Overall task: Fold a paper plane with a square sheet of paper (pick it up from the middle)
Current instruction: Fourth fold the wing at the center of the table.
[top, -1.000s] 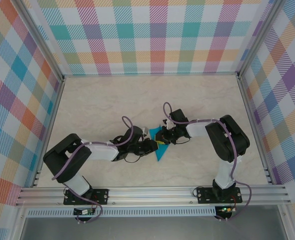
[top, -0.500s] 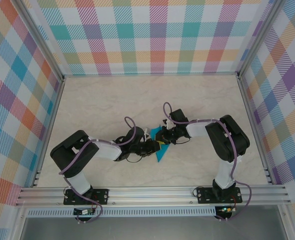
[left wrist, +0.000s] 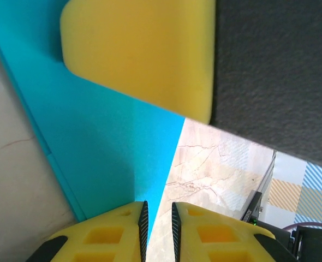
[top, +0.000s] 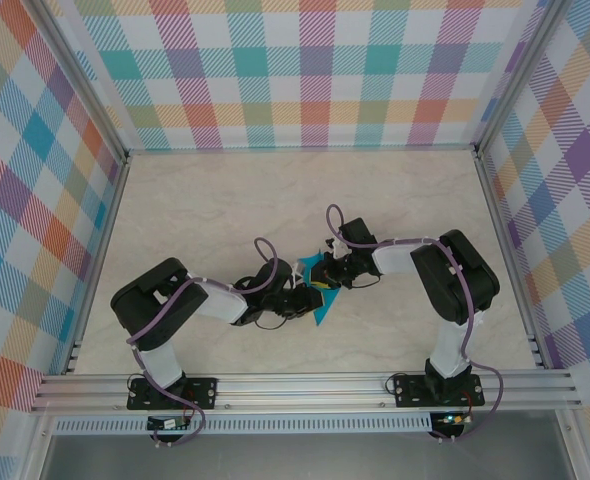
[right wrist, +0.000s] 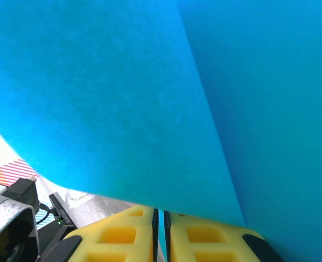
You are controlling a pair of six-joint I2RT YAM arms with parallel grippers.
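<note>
Now, paper (top: 322, 303): you see it creased into a teal wedge, mid-tabletop (top: 225, 200), slightly toward the near edge, tip pointing at that edge.
Left claw (left wrist: 158, 210): nearly closed; your wrist view shows mostly bare table in the narrow slit, the paper not pinched.
Right claw (right wrist: 161, 215): nearly closed too, with a sliver of paper caught in its slit.
Both claws: meeting at the paper from opposite sides.

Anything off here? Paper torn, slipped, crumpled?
Nothing stands out. The paper, folded to a point, has the left claw beside it on one side and is pinched on the other by the right claw. Both wrist views show smooth surfaces and a clean edge, with no tear or crumple visible.
</note>
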